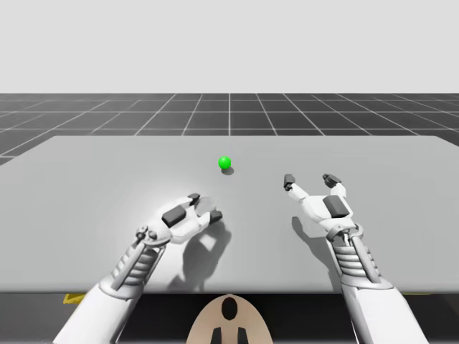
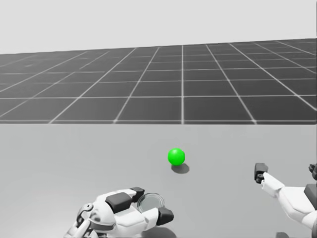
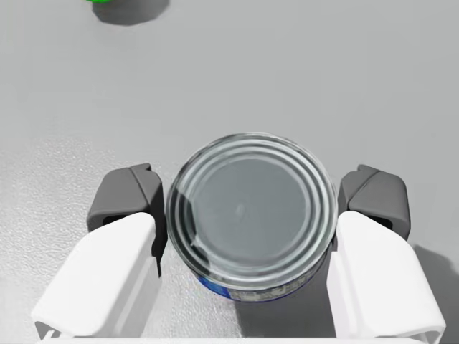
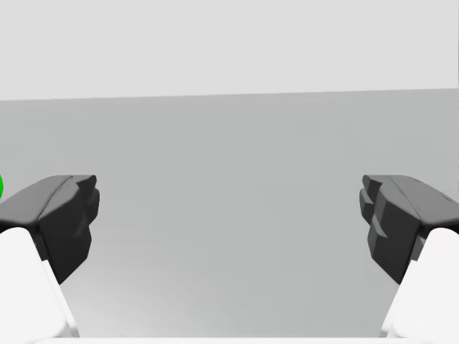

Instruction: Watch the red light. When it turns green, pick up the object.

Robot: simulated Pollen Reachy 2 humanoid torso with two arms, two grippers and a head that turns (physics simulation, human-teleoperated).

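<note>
Signal: the green light is a small ball, lit green, sitting on the table between the two grippers and further out from me than both.

Object: a round can, upright, with a bare silver lid pressed in concentric rings.

Markings: a strip of blue label shows under the can's rim on the side nearest the wrist camera. No writing on it can be made out. The lid carries no print.

Object location: the can sits between the fingers of the left gripper, nearer me than the light and to its left.

Left tool state: in the left wrist view one dark pad presses the can's wall on each side, so the grip is closed around the can.

Contact with table: cannot tell whether the can's base rests on the surface or is clear of it.

Left arm pose: the left arm enters from the lower left, angled inward toward the middle of the table. The hand is pitched down so that the wrist camera looks onto the lid.

Right tool state: the right gripper has its fingers spread wide with nothing between them.

Right arm pose: the right arm reaches almost straight forward, hand low and level over the table, fingertips pointing away from me, well apart from the can.
</note>
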